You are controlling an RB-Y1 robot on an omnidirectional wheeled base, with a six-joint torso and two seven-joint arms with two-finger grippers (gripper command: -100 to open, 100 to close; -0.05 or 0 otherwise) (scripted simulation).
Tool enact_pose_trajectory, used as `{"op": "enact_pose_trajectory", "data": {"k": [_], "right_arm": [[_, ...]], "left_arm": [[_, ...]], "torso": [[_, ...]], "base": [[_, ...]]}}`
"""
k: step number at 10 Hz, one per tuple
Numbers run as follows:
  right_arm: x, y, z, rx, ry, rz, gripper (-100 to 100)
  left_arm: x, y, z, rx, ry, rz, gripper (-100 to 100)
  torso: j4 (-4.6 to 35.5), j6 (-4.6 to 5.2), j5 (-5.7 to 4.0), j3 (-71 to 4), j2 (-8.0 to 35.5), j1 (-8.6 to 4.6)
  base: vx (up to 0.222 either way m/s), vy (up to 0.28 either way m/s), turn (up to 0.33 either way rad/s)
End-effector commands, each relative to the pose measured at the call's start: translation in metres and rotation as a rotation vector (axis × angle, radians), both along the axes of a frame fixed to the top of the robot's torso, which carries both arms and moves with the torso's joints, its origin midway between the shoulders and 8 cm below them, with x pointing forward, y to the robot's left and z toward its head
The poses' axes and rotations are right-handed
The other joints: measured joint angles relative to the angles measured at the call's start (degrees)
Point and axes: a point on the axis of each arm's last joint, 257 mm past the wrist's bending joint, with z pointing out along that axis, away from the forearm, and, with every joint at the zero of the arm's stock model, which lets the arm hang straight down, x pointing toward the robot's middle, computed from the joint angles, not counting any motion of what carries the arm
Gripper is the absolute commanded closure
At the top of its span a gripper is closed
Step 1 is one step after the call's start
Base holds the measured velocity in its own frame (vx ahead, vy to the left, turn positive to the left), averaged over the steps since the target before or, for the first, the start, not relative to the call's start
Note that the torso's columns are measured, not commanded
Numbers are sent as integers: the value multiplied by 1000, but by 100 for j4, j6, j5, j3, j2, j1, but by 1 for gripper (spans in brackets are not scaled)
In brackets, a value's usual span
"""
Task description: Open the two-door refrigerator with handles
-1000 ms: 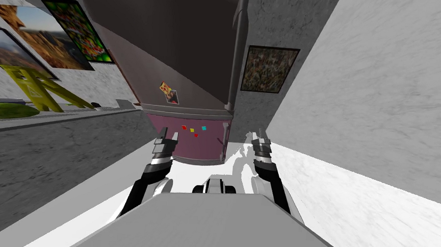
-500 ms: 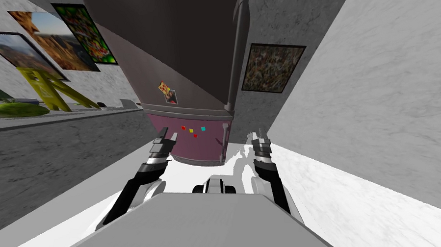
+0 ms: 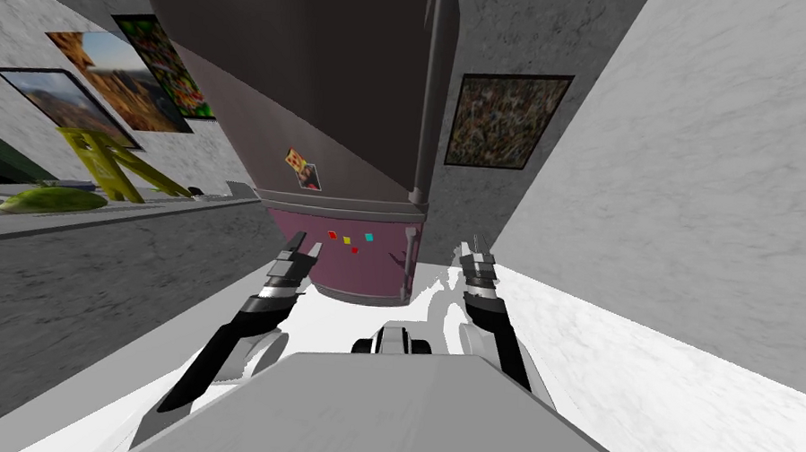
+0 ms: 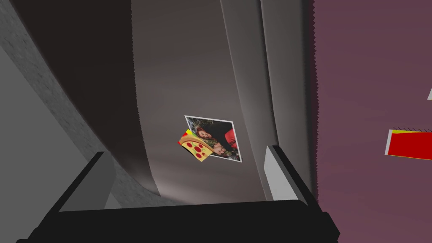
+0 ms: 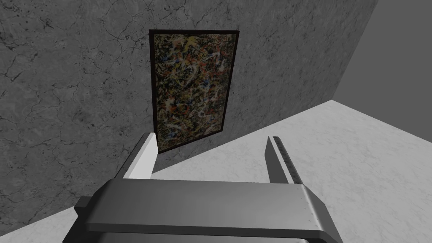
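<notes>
The refrigerator stands directly ahead of me, with its long handle on the right edge of the upper door. My left gripper is at the lower door's left side, fingers spread and empty. My right gripper is just right of the refrigerator, fingers likewise spread and empty.

The fridge at top centre was dark grey-brown above, its lower door maroon with red, yellow and cyan magnets. The painting right of it was speckled multicolour, the wall veined grey.
</notes>
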Motion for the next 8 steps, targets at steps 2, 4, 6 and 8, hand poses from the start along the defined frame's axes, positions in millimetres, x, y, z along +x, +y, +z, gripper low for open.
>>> {"op": "enact_pose_trajectory", "data": {"k": [2,4,6,8], "right_arm": [[0,0,0,0,0,0,0],[0,0,0,0,0,0,0],[0,0,0,0,0,0,0],[0,0,0,0,0,0,0]], "left_arm": [[4,13,1,35,47,-21,-100],[7,16,2,64,69,-37,-100],[9,19,5,86,90,-50,-100],[12,23,7,106,110,-61,-100]], "torso": [[0,0,-1,-1,-3,-1],[-2,2,-2,-3,-5,-3],[0,1,3,1,2,9],[0,2,-2,2,3,-6]], "base": [[68,-75,105],[62,-62,63],[56,-49,61],[46,-69,59]]}}
